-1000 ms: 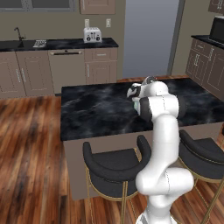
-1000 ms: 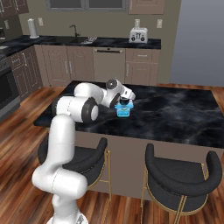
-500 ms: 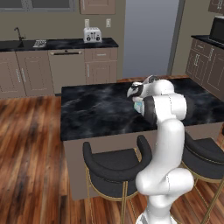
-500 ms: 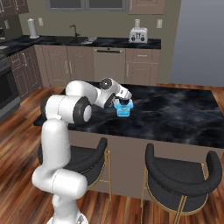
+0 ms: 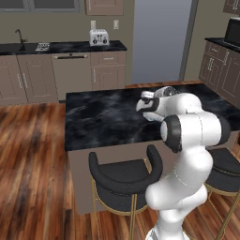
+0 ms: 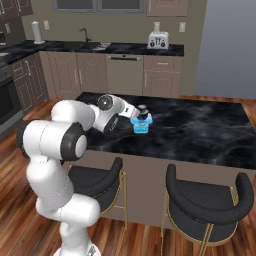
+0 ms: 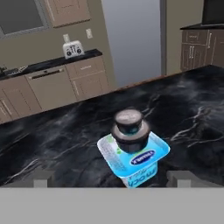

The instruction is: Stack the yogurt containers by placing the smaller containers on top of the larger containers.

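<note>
Small dark cup (image 7: 129,130) sits atop blue tub (image 7: 134,160) on the worktop (image 7: 65,135), at twelve o'clock from the claw (image 7: 111,178), whose fingers stand apart, empty.

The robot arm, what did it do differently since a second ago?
The arm folded back toward its base, drawing the open gripper away from the stack. The small dark cup stays on the light blue tub, untouched on the island counter.

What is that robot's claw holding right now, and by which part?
Nothing. The gripper is open, its fingertips standing wide apart and clear of the small dark cup, which sits on top of the light blue tub.
</note>
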